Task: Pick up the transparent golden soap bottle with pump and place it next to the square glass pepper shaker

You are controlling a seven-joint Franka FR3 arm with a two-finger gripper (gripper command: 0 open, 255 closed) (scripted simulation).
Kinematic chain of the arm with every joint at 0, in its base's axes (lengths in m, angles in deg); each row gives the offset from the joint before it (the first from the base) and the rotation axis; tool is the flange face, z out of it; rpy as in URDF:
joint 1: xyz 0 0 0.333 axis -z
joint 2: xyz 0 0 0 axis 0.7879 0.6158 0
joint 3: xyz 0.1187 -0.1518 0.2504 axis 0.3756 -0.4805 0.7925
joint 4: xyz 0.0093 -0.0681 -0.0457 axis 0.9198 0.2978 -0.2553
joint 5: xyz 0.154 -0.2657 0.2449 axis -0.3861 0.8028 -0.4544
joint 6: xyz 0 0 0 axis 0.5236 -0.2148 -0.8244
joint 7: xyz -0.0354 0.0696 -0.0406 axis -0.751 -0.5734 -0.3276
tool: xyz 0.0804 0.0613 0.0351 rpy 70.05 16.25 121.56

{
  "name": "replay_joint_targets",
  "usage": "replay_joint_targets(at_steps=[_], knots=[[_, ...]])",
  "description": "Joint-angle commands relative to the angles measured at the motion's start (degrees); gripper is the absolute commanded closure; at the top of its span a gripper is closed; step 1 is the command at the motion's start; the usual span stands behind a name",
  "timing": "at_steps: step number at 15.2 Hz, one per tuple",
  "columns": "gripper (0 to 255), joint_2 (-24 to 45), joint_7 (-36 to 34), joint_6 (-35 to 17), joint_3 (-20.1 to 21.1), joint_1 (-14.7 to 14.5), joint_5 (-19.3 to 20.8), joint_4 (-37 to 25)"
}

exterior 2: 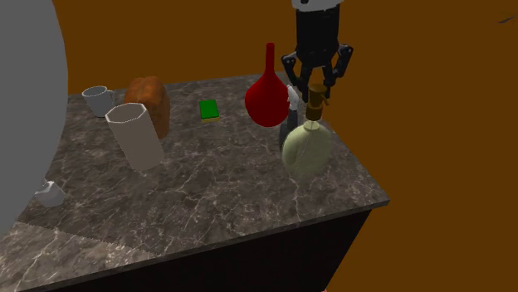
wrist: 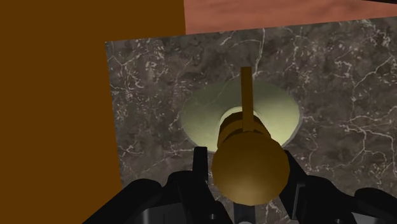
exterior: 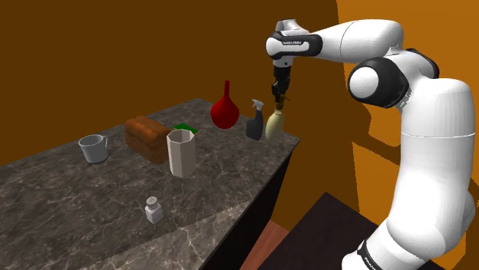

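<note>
Clasping the golden pump head between its two fingers, the hand [exterior 2: 318, 96] holds the pale golden soap bottle [exterior 2: 307, 151] upright near the corner of the marble table [exterior 2: 232, 192], just beside a grey spray bottle [exterior: 255, 123] and a red vase [exterior 2: 266, 98], well apart from the pepper shaker [exterior: 153, 209].

Claw [exterior: 279, 97] atop golden soap bottle [exterior: 275, 125]

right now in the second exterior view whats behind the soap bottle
A dark grey spray bottle stands just behind the pale golden soap bottle, beside the red vase. The soap bottle's round body covers much of it, so its full shape cannot be seen there.
</note>
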Motion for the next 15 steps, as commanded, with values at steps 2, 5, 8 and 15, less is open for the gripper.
replay_joint_targets(at_steps=[2, 5, 8, 15], knots=[[255, 0.42, 0.36, 2.80, -0.04, 0.15, -0.10, -3.25], [255, 0.97, 0.68, 5.41, -0.06, 0.30, -0.20, -6.44], [255, 1.78, 1.02, 8.19, -0.08, 0.50, -0.34, -10.06], [255, 5.24, 1.96, 15.81, -0.12, 1.26, -0.84, -21.19]])
